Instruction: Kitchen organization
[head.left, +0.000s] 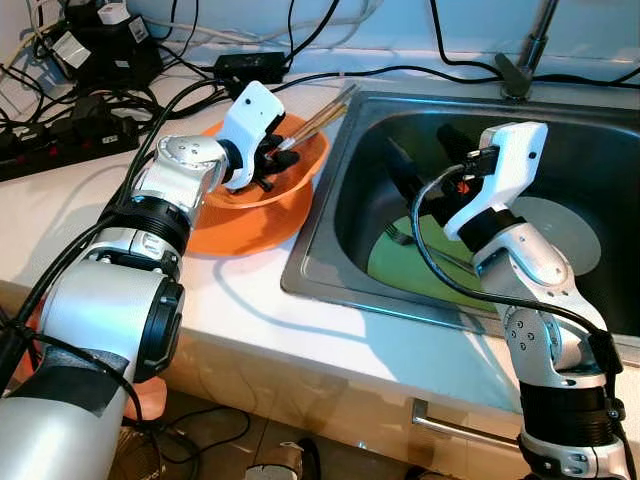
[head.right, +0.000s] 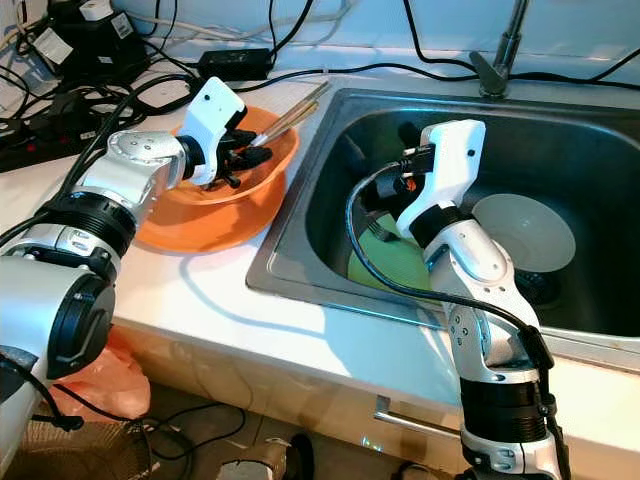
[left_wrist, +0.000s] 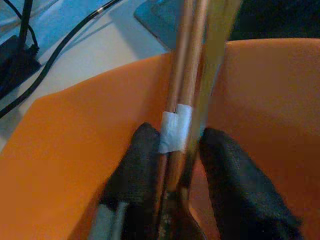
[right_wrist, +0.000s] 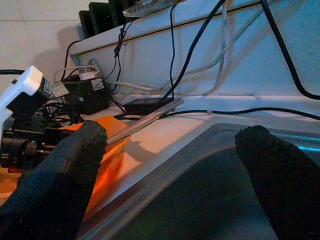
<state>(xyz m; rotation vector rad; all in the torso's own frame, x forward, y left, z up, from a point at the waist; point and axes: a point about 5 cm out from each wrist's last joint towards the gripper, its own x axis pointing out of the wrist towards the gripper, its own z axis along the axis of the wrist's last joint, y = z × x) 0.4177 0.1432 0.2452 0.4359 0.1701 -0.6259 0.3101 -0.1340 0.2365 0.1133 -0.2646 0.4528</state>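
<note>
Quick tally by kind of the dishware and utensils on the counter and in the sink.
Orange plastic bowl: 1
Bundle of taped wooden chopsticks, held by the left gripper: 1
Green plate in the steel sink: 1
White plate: 1
Metal fork: 1
Orange plate: 1
Total: 6

No readable text, brand, number or sign appears anywhere; the white tape band (left_wrist: 175, 128) around the chopsticks (left_wrist: 184, 65) is blank, and the labels on the power adapters (head.left: 108, 32) are too small to read.
</note>
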